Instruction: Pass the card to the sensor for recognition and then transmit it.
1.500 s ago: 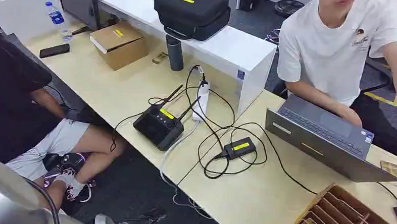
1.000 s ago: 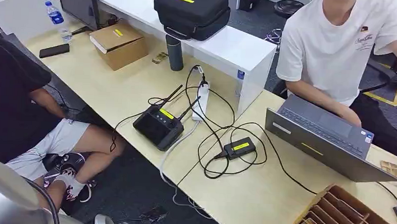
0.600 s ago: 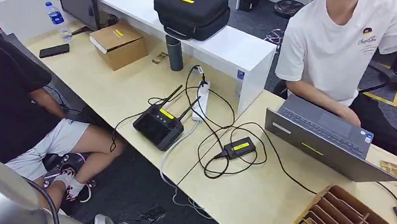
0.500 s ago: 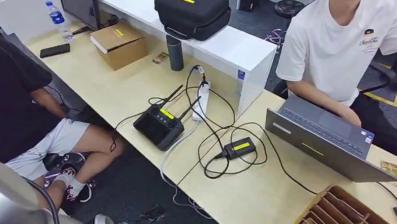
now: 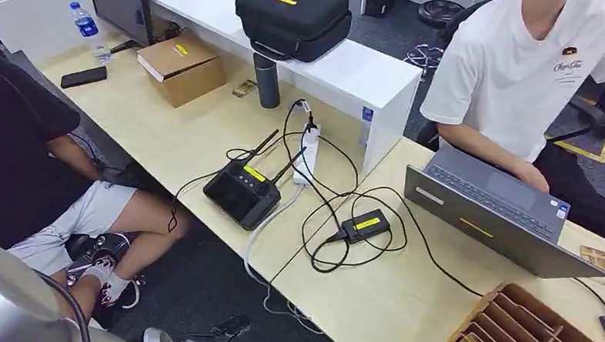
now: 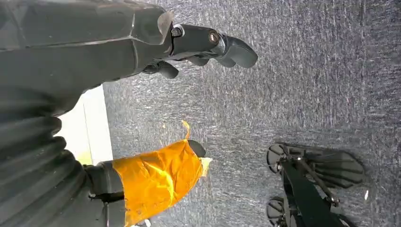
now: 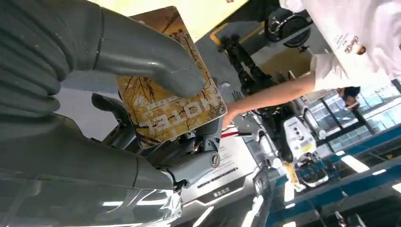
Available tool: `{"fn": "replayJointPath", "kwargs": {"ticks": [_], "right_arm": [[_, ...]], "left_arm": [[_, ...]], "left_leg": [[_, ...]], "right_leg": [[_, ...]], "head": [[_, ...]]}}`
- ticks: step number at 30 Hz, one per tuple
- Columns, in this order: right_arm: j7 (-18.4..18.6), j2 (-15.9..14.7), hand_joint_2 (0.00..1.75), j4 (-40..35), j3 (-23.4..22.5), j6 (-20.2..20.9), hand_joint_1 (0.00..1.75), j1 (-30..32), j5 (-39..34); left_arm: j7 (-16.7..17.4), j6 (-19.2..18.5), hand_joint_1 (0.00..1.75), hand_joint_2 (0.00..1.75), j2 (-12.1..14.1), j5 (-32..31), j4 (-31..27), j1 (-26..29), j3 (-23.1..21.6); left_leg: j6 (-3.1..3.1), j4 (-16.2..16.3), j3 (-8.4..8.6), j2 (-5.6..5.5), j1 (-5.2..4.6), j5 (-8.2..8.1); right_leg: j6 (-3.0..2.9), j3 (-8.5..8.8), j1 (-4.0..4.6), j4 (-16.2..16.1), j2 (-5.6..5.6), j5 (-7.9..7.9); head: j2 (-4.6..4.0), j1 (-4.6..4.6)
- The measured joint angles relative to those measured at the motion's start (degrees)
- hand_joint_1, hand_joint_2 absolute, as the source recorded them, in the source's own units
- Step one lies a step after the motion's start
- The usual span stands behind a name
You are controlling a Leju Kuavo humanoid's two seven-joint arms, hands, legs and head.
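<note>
In the right wrist view my right hand point(image 7: 142, 61) pinches a yellow-brown card point(image 7: 182, 116) printed "HOTEL", the grey thumb pressing on its face and dark fingers behind it. The card is held up in the air, with a person's forearm beyond it. In the head view a small black box with a yellow label, a power adapter, lies on the light wooden desk point(image 5: 402, 299) inside loops of black cable. My left hand point(image 6: 94, 52) hangs over grey carpet, fingers apart and holding nothing, its thumb wrapped in orange tape.
A black controller point(image 5: 241, 191) with antennas lies left of the power adapter, a white power strip point(image 5: 308, 152) behind it. A person in white point(image 5: 527, 73) works at a grey laptop point(image 5: 498, 210). A slotted wooden box point(image 5: 539, 328) stands front right. A seated person in black point(image 5: 22, 159) is at the left.
The person in white has shifted a little to the right and back. The things on the desk lie as before.
</note>
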Motion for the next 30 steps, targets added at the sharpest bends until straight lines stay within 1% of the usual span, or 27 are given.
{"fn": "replayJointPath", "kwargs": {"ticks": [3, 7, 15, 21, 26, 30], "right_arm": [[-0.68, 0.00, 1.75, -0.81, -2.07, -0.09, 1.75, 3.49, 0.11], [-1.00, 0.35, 1.75, -0.68, -4.28, -0.07, 1.75, 6.42, 1.46], [-1.16, 1.86, 1.75, 1.44, -6.16, -0.11, 1.75, 8.42, 3.74], [-1.47, 3.59, 1.75, 6.49, -7.00, -1.33, 1.75, 9.00, 6.54], [-1.84, 5.29, 1.75, 11.51, -7.57, -1.40, 1.75, 9.00, 6.67], [-1.95, 6.49, 1.75, 13.88, -7.59, -1.35, 1.75, 8.97, 6.67]], "left_arm": [[0.02, 0.00, 0.00, 1.75, 0.00, 0.24, 0.00, 0.02, 0.00], [0.33, 0.00, 0.00, 1.75, 0.00, 0.24, 0.00, 0.01, 0.00], [0.40, 0.00, 0.00, 1.75, 0.00, 0.22, 0.00, 0.00, 0.00], [0.55, 0.00, 0.00, 1.75, -0.15, 0.04, 0.00, -0.01, 0.00], [0.96, 0.00, 0.00, 1.75, -0.24, -0.04, 0.00, -0.02, 0.00], [1.03, 0.00, 0.00, 1.75, -0.24, -0.04, 0.00, -0.03, 0.00]], "left_leg": [[0.00, -0.01, -0.02, 0.00, 0.01, 0.00], [0.00, -0.01, -0.01, 0.02, 0.01, 0.00], [-0.01, 0.00, 0.01, 0.02, 0.01, 0.00], [-0.01, -0.01, 0.00, 0.02, 0.01, 0.00], [-0.01, -0.01, -0.01, 0.02, 0.01, 0.00], [-0.01, -0.01, 0.00, 0.02, 0.01, 0.00]], "right_leg": [[0.00, 0.00, 0.00, 0.00, 0.00, 0.00], [0.00, 0.00, 0.00, 0.00, 0.01, 0.00], [0.00, 0.00, 0.00, 0.00, 0.02, 0.00], [-0.01, 0.00, 0.01, 0.00, 0.02, 0.00], [-0.01, 0.00, 0.01, 0.00, 0.02, 0.00], [-0.01, 0.00, 0.01, 0.00, 0.02, 0.00]], "head": [[0.00, 0.00], [0.00, -0.02], [0.00, -0.02], [0.00, 0.00], [0.00, 0.00], [0.00, -0.02]]}}
